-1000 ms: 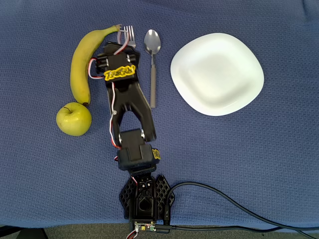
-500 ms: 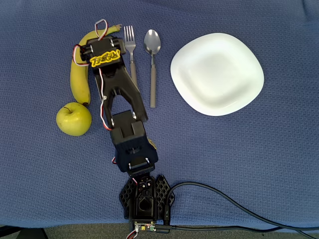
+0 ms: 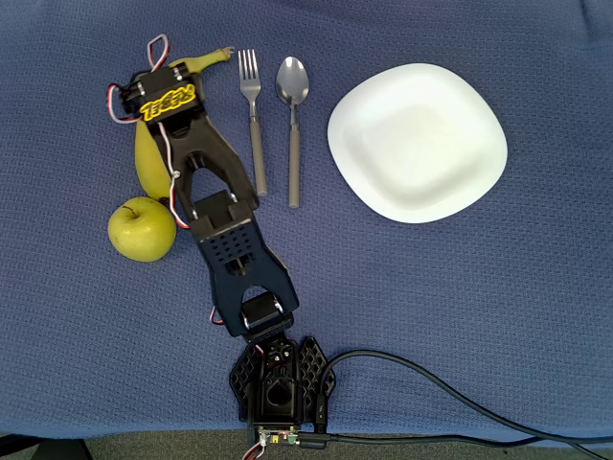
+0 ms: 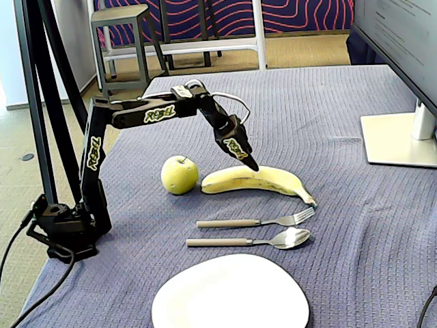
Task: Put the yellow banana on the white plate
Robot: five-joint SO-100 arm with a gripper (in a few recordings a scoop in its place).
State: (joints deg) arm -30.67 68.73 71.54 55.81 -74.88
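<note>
Banana point(image 4: 256, 181) middle hidden under arm in overhead view; stem point(image 3: 218, 57) and lower end visible. Gripper point(image 4: 250, 164) angled down, tip at or just above banana's top in fixed view; cannot tell jaw state. Banana lies on cloth beside apple point(image 3: 142, 228), well apart from white plate point(image 3: 418, 142).

Arm point(image 3: 206, 182) overlies yellow banana point(image 3: 148, 163) at far left; white plate point(image 3: 418, 142) lies well apart, right.
</note>
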